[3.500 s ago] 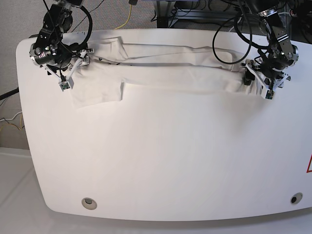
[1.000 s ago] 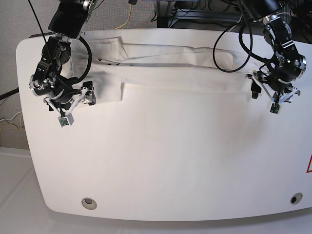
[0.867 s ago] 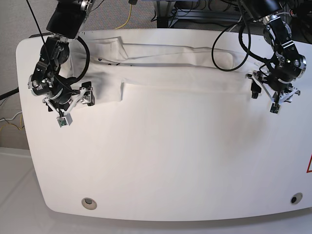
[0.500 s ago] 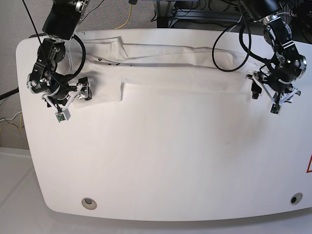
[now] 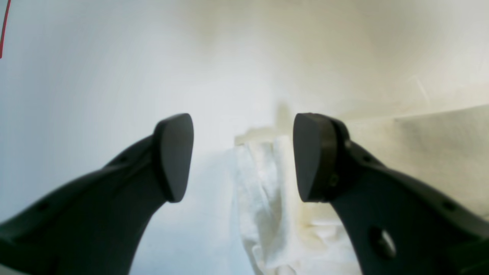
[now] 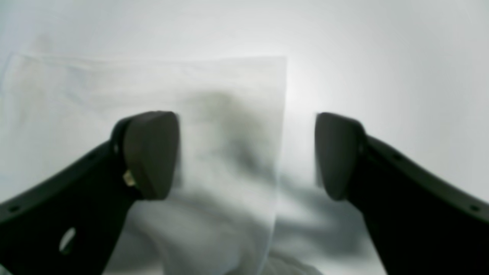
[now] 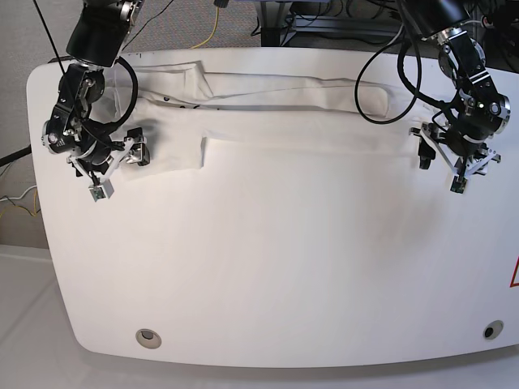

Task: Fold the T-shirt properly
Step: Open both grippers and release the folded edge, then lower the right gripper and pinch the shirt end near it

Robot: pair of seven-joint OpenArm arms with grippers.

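The white T-shirt (image 7: 284,121) lies in a long folded band across the far part of the white table (image 7: 284,267), plain side up, with a sleeve (image 7: 166,154) sticking out toward the front at the view's left. My right gripper (image 7: 134,151) hovers open at that sleeve's left edge. In the right wrist view the sleeve (image 6: 225,114) lies flat under the open right gripper (image 6: 246,152), its edge between the fingers. My left gripper (image 7: 423,150) is open at the shirt's right end. In the left wrist view the bunched cloth end (image 5: 263,198) sits between the open left gripper's (image 5: 242,156) fingers, untouched.
Two round grommet holes (image 7: 147,337) (image 7: 492,330) sit near the table's front edge. A red mark (image 7: 514,275) shows at the right edge. Cables (image 7: 215,20) and equipment lie beyond the table's back edge. The arms' own black cables loop over the shirt's ends.
The right-wrist arm has drifted to the view's left and toward the front, off the sleeve's front corner. The left-wrist arm has moved up and toward the front. Both grippers stay open; the shirt lies as before.
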